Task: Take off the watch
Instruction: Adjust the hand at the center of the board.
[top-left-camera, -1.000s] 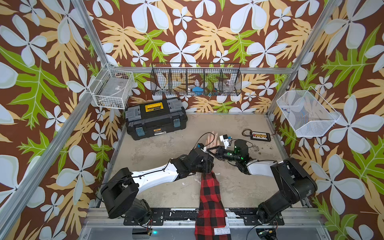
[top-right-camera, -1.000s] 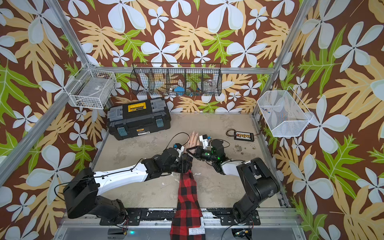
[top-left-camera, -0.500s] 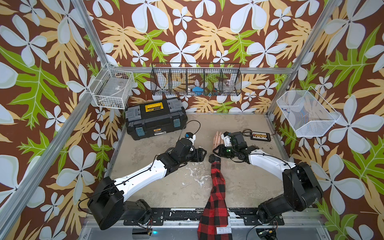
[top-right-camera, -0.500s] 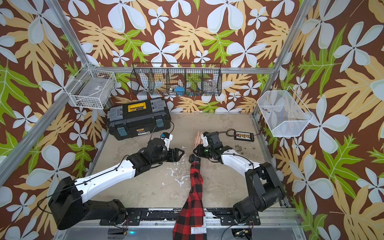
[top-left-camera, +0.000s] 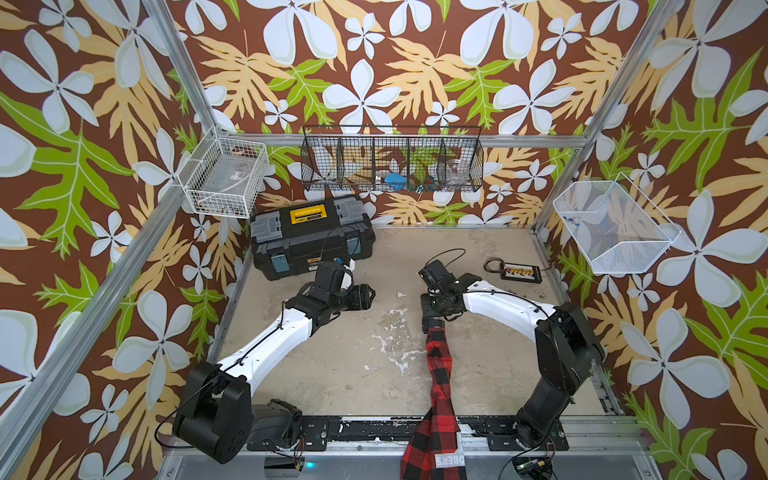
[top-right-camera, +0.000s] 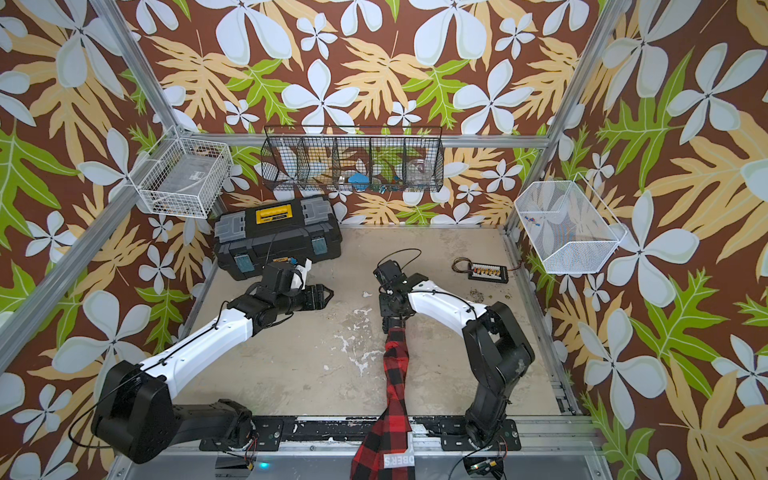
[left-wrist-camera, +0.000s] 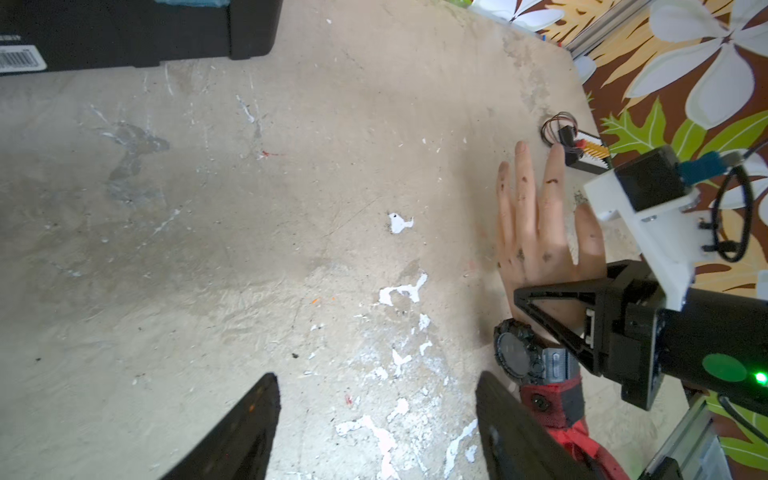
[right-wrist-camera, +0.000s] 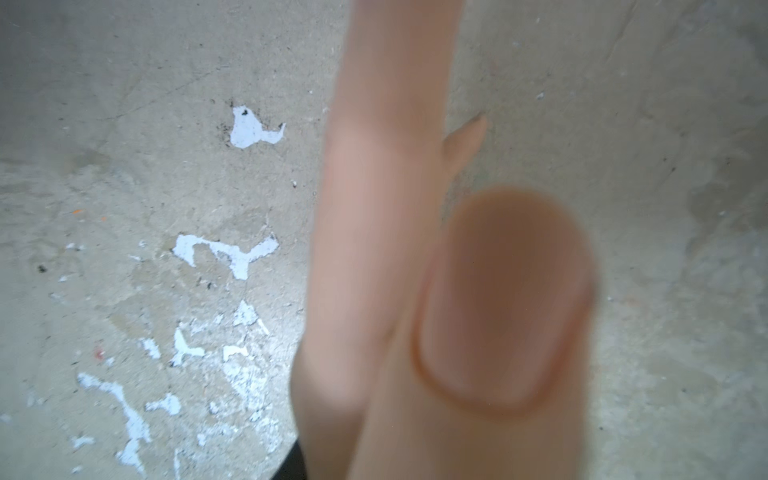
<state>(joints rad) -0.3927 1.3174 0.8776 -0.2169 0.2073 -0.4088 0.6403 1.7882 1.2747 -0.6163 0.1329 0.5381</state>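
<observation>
Left end effector (left-wrist-camera: 376, 382) partly open, empty, over the table (left-wrist-camera: 208, 208), apart from the watch (left-wrist-camera: 513, 353) strapped on a wrist at a plaid sleeve (left-wrist-camera: 557, 399), right end effector (left-wrist-camera: 524, 297) across the hand (left-wrist-camera: 540, 232) just beside the watch, opening unclear.

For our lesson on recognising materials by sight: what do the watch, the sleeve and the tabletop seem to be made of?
The watch: probably matte black rubber or plastic; chunky moulded case, ridged strap. The sleeve: woven cloth, likely flannel; red-black check, soft folds. The tabletop: looks like beige-coated board, dull; chips expose white beneath.
</observation>
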